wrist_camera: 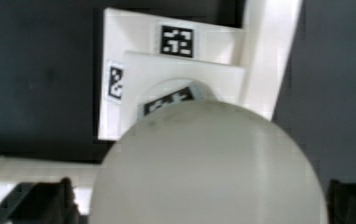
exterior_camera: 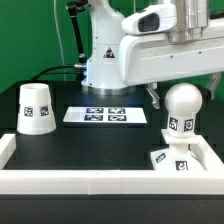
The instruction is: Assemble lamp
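Observation:
The white ball-topped bulb (exterior_camera: 183, 106) stands upright on the flat square base (exterior_camera: 176, 159) at the exterior view's right, inside the corner of the white frame. My gripper (exterior_camera: 183, 94) is open and straddles the bulb's ball, with one dark finger (exterior_camera: 155, 97) on each side and a gap to the ball. In the wrist view the bulb (wrist_camera: 201, 160) fills the space between my fingers (wrist_camera: 42, 203), and the base (wrist_camera: 166, 70) lies beneath it with its tags showing. The cone-shaped shade (exterior_camera: 35, 108) stands alone at the exterior view's left.
The marker board (exterior_camera: 107, 115) lies flat in the middle of the black table. A raised white frame (exterior_camera: 90, 180) runs along the front and both sides. The robot's base (exterior_camera: 105, 60) stands behind the board.

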Available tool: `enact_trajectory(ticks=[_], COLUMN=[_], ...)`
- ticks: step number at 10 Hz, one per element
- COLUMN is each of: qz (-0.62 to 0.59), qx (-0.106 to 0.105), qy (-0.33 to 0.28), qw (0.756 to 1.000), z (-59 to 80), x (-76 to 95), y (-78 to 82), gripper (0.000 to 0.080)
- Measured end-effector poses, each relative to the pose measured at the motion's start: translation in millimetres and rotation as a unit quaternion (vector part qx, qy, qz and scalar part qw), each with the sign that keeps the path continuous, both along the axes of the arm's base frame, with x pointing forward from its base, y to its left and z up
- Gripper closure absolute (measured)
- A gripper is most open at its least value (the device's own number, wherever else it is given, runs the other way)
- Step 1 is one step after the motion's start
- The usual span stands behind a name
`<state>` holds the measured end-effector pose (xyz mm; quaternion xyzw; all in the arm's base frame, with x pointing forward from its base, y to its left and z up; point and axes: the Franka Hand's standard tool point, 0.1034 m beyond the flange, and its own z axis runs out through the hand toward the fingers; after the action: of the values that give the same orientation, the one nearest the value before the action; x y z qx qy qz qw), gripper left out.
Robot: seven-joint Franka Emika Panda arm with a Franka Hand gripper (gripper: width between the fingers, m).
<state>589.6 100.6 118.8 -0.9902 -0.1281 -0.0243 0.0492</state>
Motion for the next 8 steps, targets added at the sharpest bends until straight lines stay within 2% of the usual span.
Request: enact_trajectory(ticks=[1,4,7,8], qz=[0.083,0.204,0.319,0.376], qx=[-0.016,-0.031,-0.039,-0.047], qy=[-0.019,-0.030,-0.033,-0.034], qw=[0.996,0.978,0.946,0.925], z=[1.7,0.3,-4.5,-5.9], x=[3.8,3.5,1.0,0.3], y=[0.8,3.6,5.0,5.5], gripper=[0.0100,0.0100,0.0100,0.0100])
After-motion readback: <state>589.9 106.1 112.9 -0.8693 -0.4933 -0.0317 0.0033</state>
